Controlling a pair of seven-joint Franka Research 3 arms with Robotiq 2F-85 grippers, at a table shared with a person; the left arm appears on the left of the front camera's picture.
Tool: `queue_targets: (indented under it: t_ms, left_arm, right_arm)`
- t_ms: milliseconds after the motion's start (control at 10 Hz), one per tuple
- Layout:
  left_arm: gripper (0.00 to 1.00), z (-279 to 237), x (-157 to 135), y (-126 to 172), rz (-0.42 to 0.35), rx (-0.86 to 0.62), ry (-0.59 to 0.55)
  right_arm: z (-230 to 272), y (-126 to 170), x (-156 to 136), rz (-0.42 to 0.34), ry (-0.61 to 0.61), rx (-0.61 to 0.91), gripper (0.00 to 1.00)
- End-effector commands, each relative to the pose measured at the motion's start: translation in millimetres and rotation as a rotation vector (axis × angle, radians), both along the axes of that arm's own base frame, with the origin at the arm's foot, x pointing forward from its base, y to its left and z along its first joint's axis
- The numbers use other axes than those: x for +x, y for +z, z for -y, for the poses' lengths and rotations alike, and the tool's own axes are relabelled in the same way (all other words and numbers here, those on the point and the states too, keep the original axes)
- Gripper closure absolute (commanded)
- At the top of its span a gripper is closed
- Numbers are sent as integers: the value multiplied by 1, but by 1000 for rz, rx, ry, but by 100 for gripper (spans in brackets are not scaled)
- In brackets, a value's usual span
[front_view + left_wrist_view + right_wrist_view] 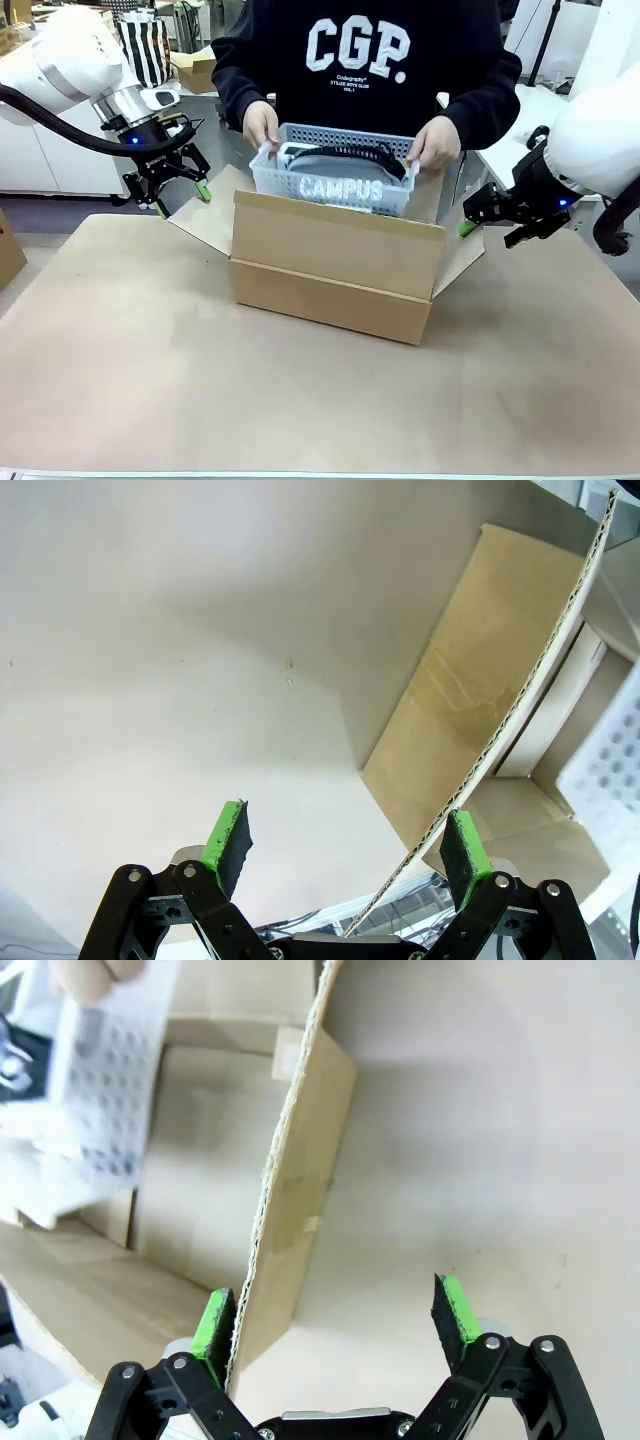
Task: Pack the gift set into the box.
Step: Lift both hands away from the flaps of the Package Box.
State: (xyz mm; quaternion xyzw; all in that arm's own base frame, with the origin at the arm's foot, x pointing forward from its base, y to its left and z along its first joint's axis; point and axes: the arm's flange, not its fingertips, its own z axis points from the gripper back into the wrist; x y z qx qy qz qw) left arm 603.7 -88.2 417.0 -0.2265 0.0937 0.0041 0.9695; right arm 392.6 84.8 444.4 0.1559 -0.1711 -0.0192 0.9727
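Brown box (335,270) at middle of table (150,380), flaps spread. Over its opening, white basket (335,185) marked CAMPUS, clasped at both ends in person's hands (262,125). Left gripper (183,200) spread wide, astride left flap (205,215) edge. Right gripper (470,222) likewise released, astride right flap (460,260) edge, grasping nothing.

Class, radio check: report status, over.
Left gripper open, astride left flap. Right gripper open, astride right flap. Person holds basket over box.

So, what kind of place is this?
Likely a robotics lab or workshop: two white robot arms at a covered table, a person holding a basket over the box, and white cabinets behind.
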Motion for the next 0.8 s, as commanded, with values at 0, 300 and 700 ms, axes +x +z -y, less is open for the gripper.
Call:
queue_targets:
  t_ms: [0, 300, 700]
  left_arm:
    - [0, -1, -1, 1, 0, 20, 15]
    - [0, -1, -1, 1, 0, 20, 15]
    - [0, -1, -1, 1, 0, 20, 15]
  right_arm:
    - [0, 0, 0, -2, 2, -5, 0]
    - [0, 0, 0, -2, 2, -5, 0]
    - [0, 0, 0, -2, 2, -5, 0]
